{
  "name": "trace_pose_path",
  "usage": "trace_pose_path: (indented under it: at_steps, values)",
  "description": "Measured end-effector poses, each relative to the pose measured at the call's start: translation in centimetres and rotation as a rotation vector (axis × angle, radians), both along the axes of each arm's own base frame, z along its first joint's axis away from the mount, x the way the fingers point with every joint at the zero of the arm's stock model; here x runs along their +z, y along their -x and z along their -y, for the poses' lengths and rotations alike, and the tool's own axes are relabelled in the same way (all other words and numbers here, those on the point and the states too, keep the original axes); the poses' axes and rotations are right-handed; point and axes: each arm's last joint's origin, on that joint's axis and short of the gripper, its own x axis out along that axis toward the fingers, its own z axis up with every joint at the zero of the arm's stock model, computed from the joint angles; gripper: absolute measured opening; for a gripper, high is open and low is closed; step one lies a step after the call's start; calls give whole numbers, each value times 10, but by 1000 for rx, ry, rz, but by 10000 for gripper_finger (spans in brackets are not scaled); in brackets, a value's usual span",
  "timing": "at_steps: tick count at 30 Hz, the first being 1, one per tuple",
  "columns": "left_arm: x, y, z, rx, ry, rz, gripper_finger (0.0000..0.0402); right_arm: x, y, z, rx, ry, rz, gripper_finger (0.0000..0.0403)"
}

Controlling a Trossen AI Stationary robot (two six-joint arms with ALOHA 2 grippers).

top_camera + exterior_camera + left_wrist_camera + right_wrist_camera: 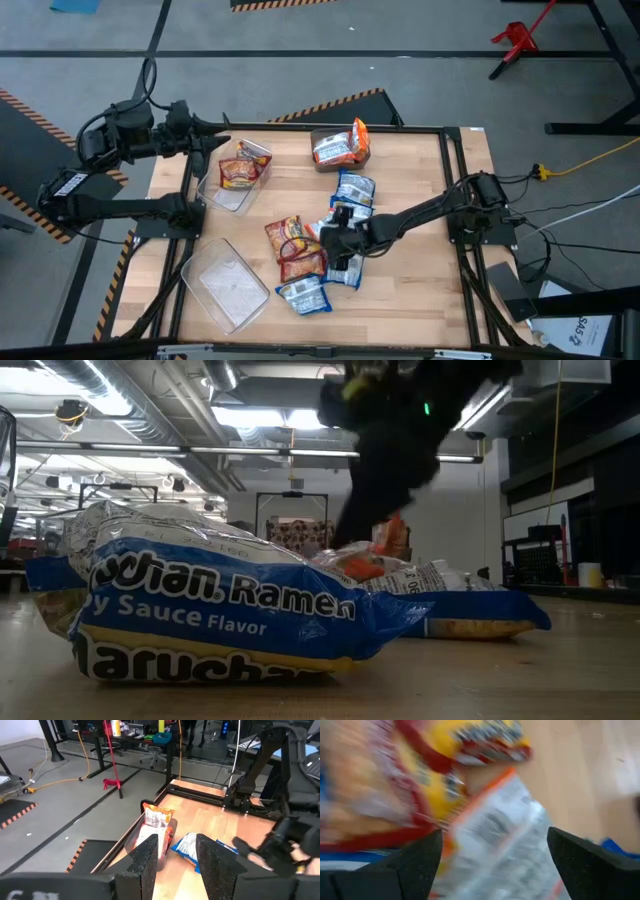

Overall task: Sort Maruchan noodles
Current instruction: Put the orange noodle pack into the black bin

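Over the table's centre, your right gripper hangs fingers spread above the Maruchan noodles; left gripper (unclenched) waits at ten o'clock.

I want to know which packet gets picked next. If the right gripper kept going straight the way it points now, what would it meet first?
Probably the orange-and-white packet lying between the open fingers of the right gripper, in the pile at mid-table. The red-orange packets lie just beyond it. Depth is hard to judge.

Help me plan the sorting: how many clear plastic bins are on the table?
2: one below the left gripper, holding a red packet; one empty at the near-left.
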Motion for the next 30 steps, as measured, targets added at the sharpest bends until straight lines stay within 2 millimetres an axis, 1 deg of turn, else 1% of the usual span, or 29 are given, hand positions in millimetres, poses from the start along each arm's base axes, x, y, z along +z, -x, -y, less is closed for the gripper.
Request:
trace_pose_path:
  at_steps: [3,6,9,12,15,21,25,27,30]
  values:
    - [0,0,0,-6,-19,-9,127,18,-10,-5,25,-50,51,342]
    - [-1,0,0,-7,-17,-16,127,33,-17,-7,23,-51,99,342]
    - [-3,1,0,-7,-8,-37,127,33,-16,-5,0,-31,91,342]
    - [-6,2,1,-7,4,-64,127,28,-11,-7,-14,-24,42,342]
    - [-7,2,1,-8,11,-81,127,14,-6,-13,2,-14,-20,342]
    - [-7,3,1,-14,-8,-86,127,-10,-7,-25,36,-8,-78,342]
    - [-7,3,2,-14,-12,-86,127,-27,-9,-25,15,15,-116,342]
    - [-7,3,1,-11,-14,-86,127,-33,-9,-24,-16,18,-132,342]
    - [-7,3,1,-7,-15,-87,127,-36,-8,-20,-83,16,-146,341]
